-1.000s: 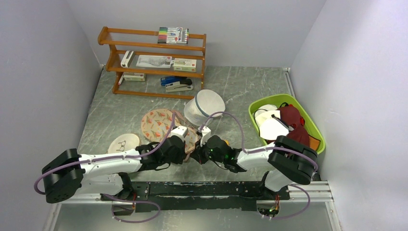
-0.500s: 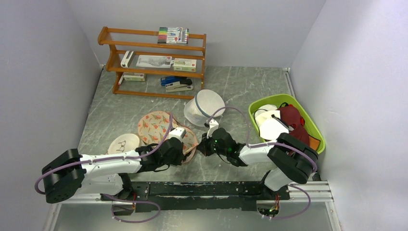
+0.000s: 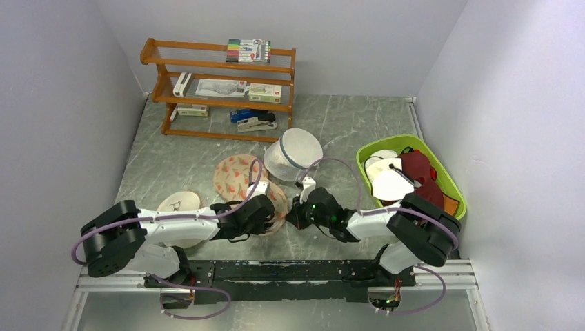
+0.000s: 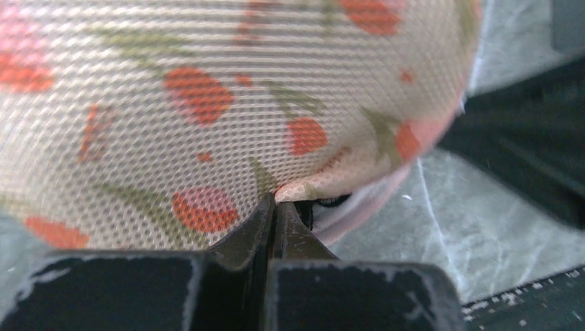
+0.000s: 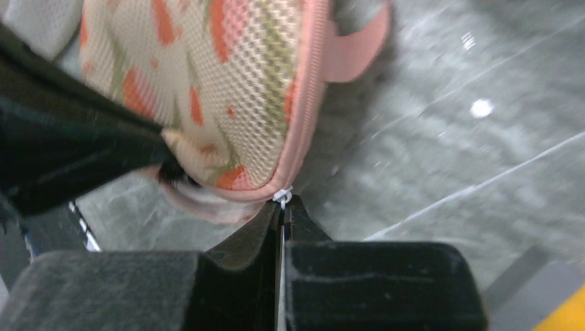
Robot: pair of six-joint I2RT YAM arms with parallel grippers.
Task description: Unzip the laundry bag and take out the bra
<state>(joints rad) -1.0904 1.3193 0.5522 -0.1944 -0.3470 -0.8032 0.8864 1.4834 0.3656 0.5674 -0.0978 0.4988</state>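
Item: laundry bag (image 3: 238, 176), floral mesh with pink trim. You have it on the grey table (image 3: 345, 124) just ahead of both arms, between the cream cap (image 3: 176, 202) and the white mesh cylinder (image 3: 293, 153). Your left gripper (image 4: 276, 205): jaws pressed together, pinching a fold at the bag's near edge. Your right gripper (image 5: 283, 207): jaws pressed together on the small white zip pull (image 5: 281, 196) at the pink zip seam. A pink tab (image 5: 355, 48) juts from the rim. Green bin (image 3: 448, 183) of garments at your right; wooden shelf (image 3: 217, 83) at the back.

Matt woven mesh cloth: laundry bag (image 4: 207, 103). Smooth marbled grey, slight sheen: table (image 5: 448, 138). Varnished wood: rack (image 3: 195, 47).
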